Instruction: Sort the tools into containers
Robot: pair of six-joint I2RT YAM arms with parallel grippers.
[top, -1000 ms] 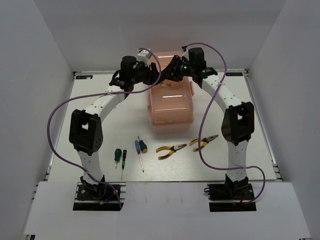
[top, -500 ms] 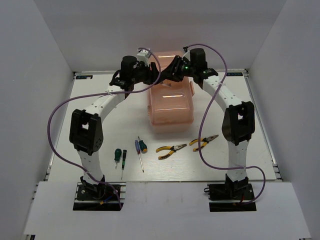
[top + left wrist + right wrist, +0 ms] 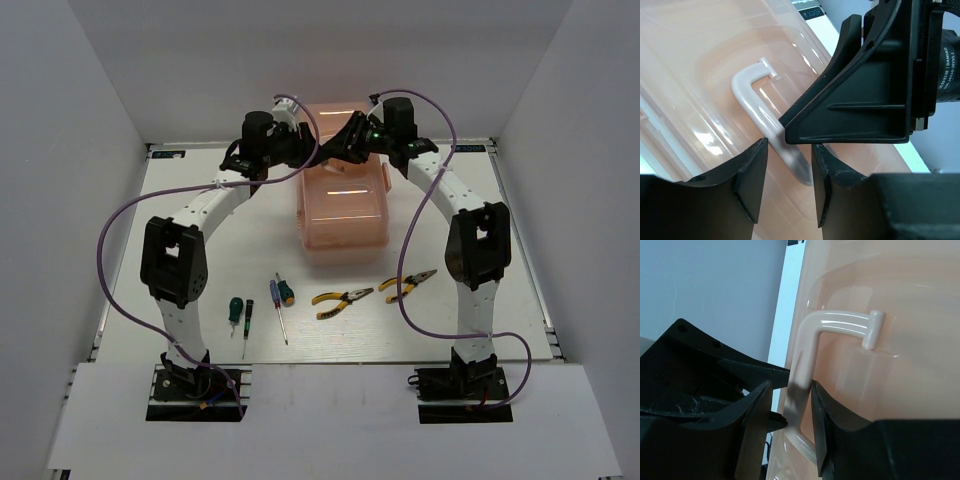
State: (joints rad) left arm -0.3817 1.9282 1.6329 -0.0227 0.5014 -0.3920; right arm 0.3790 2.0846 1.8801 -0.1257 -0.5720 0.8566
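Little has changed in the last second: in the top view both arms stay at the far end of the toolbox (image 3: 340, 215), and only the left gripper (image 3: 789, 150) has drawn its jaws a little closer together. Its fingers now stand on both sides of the white lid handle (image 3: 752, 97), but I cannot tell if they already pinch it. The right gripper (image 3: 791, 390) also has the handle between its jaws from the other side, and here too a real grip cannot be told. The toolbox has not moved and its lid seems still closed. The two yellow pliers (image 3: 342, 298), the three green screwdrivers (image 3: 236, 309) and the blue screwdriver (image 3: 280, 296) lie on the table (image 3: 500, 220) in front of the toolbox, near the arm bases. So I judge the task is still at opening the box, and no tool is sorted yet.
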